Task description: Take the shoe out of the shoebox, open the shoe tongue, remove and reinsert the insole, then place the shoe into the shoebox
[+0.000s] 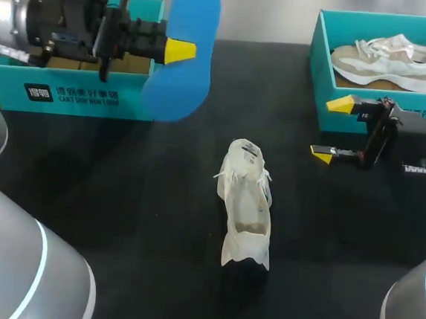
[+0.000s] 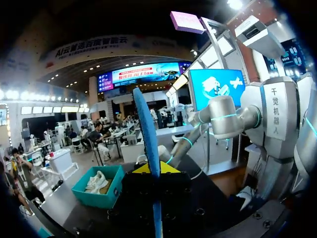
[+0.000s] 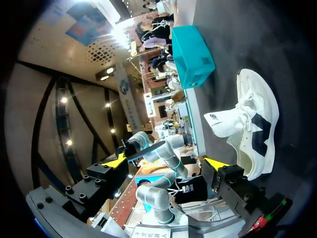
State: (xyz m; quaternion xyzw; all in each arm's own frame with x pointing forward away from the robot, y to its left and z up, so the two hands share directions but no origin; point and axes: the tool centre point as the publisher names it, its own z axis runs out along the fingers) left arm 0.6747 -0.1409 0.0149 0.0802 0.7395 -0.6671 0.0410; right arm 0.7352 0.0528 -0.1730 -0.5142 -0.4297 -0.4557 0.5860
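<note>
Pinched edge-on between the left gripper's (image 2: 151, 167) fingers, the blue insole (image 2: 147, 124) stands upright, high off the table. Below it, off toward the right gripper (image 1: 330, 129), the white shoe (image 1: 248, 200) lies on the black table (image 1: 120, 196), tongue pulled up and mouth open. The right gripper hangs near the shoe, fingers spread wide and holding nothing (a teal shoebox (image 1: 321, 79) sits just behind it). Removal looks done; reinsertion is the step in hand. Next, I judge, the insole must tip down and slide into the opening, likely with the right gripper steadying the shoe.
</note>
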